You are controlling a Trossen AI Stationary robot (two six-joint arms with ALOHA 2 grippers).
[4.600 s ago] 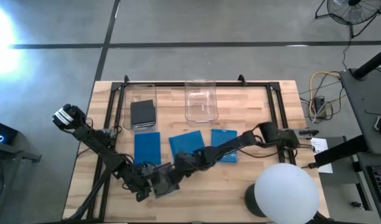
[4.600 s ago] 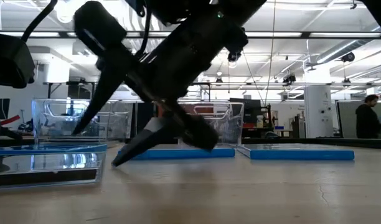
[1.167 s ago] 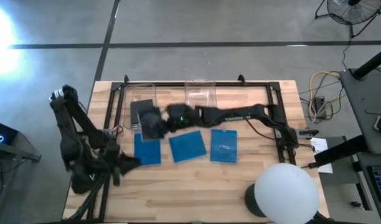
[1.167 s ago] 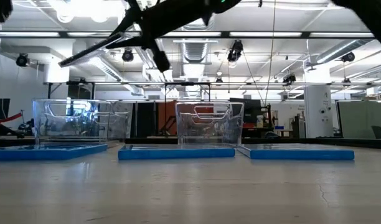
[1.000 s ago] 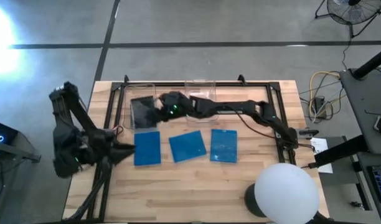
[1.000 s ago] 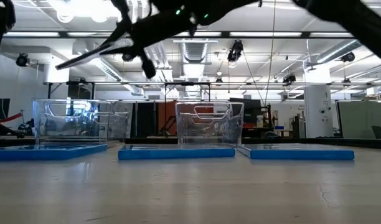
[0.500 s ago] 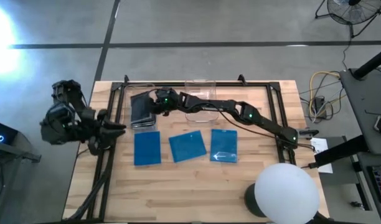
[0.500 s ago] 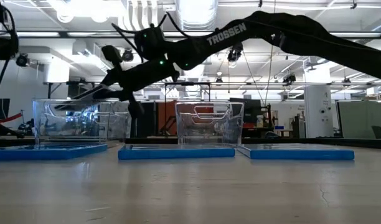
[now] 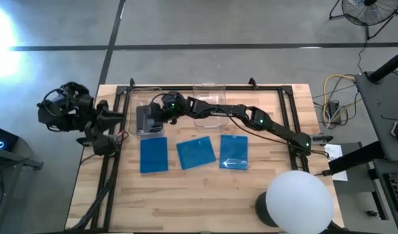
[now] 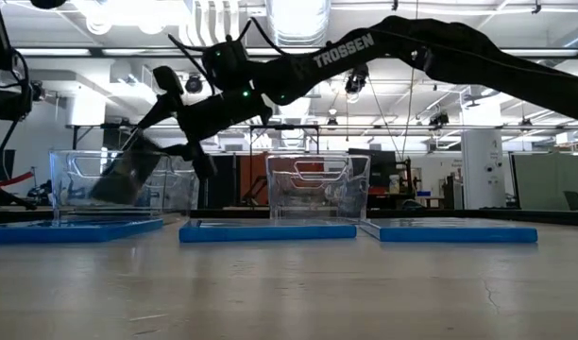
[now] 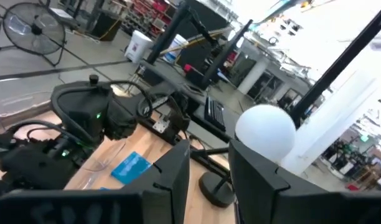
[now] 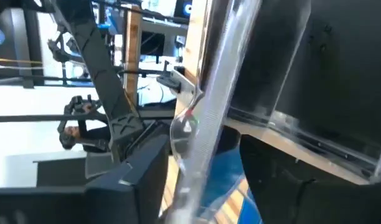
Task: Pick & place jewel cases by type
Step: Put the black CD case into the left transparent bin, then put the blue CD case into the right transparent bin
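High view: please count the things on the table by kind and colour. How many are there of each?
Blue jewel cases lying flat on the wood: 3
Dark jewel cases stacked in the left bin: count cannot be told
Clear bins: 2
Total that can be counted: 5, plus the dark stack
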